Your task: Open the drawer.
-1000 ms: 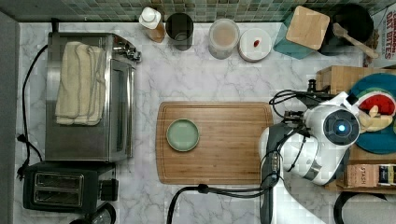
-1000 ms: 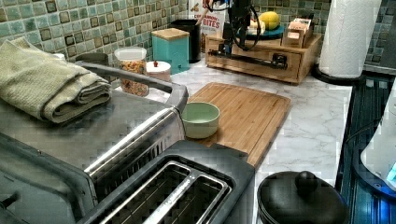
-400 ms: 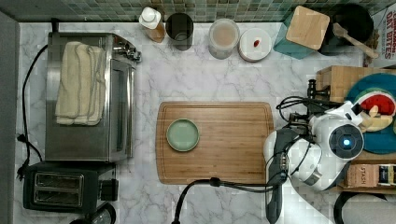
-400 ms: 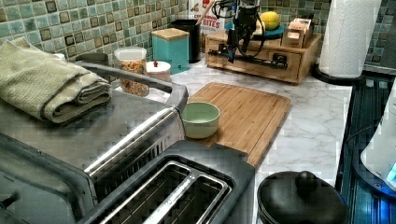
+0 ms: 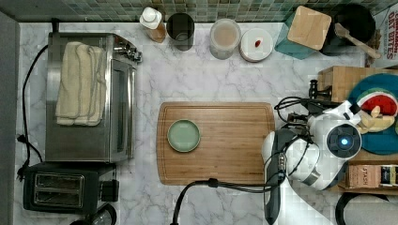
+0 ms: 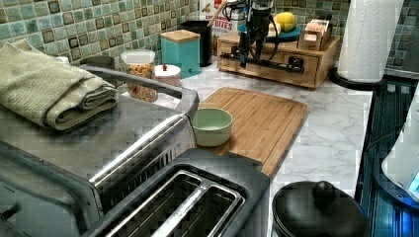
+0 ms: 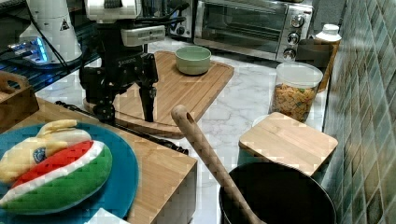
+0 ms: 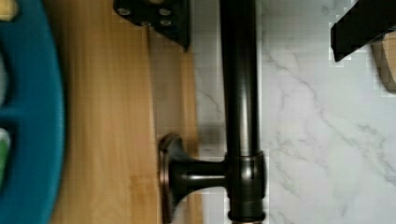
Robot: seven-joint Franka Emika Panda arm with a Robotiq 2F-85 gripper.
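Observation:
The drawer (image 6: 274,70) is the light-wood front of a low box, and it looks flush with the box in the left view. Its long black bar handle (image 6: 269,62) runs across the front. My gripper (image 6: 245,55) hangs right at that handle, open. In the wrist view the handle bar (image 8: 238,93) passes between the two fingers (image 8: 159,18), close to one knobbed post (image 8: 196,175), beside the drawer's wooden edge (image 8: 173,93). From the right view, the gripper (image 7: 127,111) straddles the bar (image 7: 163,142) with a finger on each side.
A blue plate (image 5: 382,140) with toy fruit lies on the box. The cutting board (image 5: 216,150) with a green bowl (image 5: 184,135) sits just in front of the drawer. A teal box (image 5: 305,26), a black pot (image 5: 349,21) and a paper towel roll (image 6: 368,39) stand nearby.
The arm has shifted a little towards the box and the gripper has come down a little by the handle bar.

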